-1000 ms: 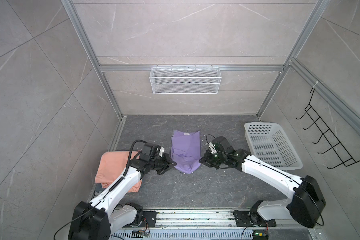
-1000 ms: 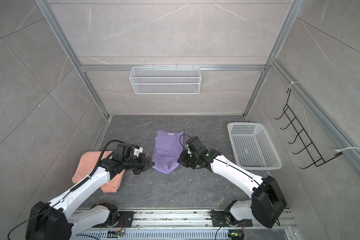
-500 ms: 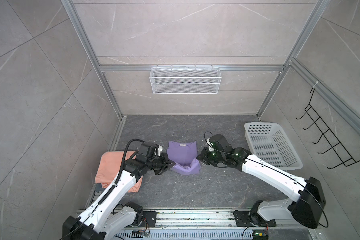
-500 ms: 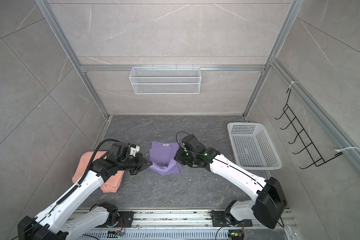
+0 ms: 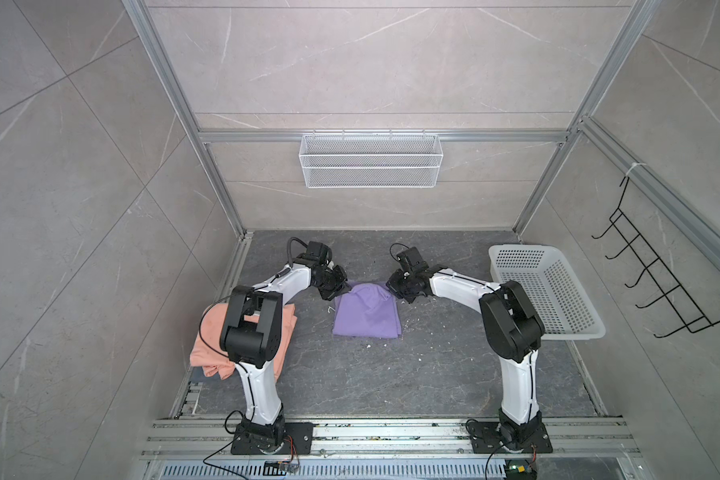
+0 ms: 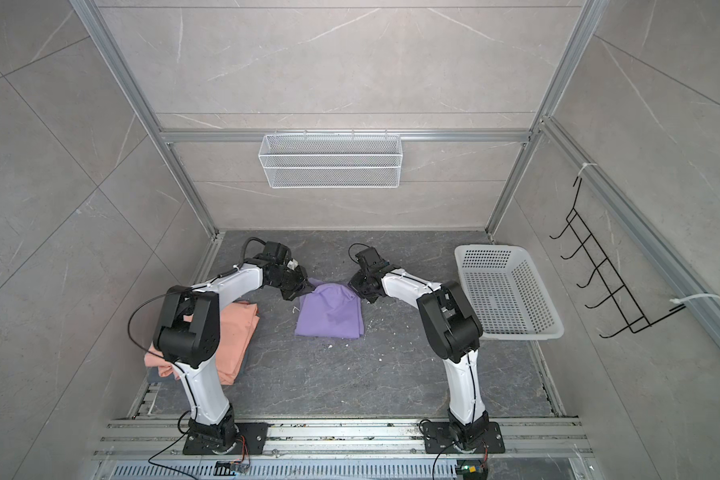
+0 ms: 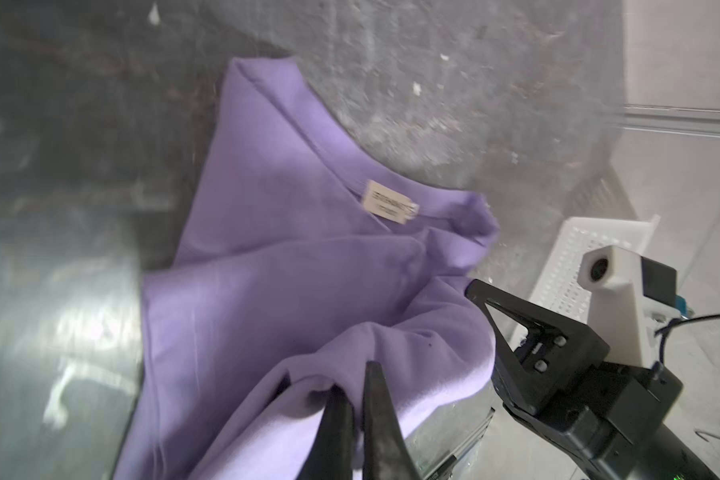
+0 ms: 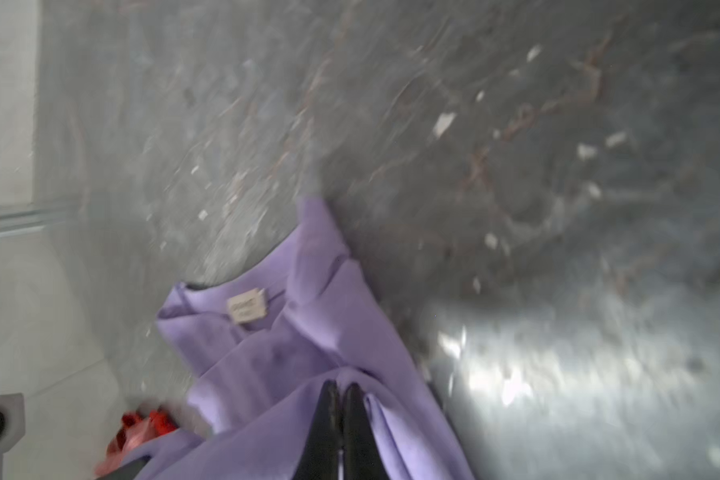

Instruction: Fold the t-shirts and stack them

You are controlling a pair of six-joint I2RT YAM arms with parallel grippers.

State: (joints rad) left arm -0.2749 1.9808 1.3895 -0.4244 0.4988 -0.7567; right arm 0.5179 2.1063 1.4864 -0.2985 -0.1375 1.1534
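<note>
Grip: left hand, right hand each clamped on lavender t-shirt corner. Lower both evenly, align held edge with collar, hold cloth taut, release once flat on table.

Loads of bare tabletop in front of the lavender t-shirt, robot side, and behind it too; salmon t-shirt crowds its left; white basket sits well off its right.
</note>
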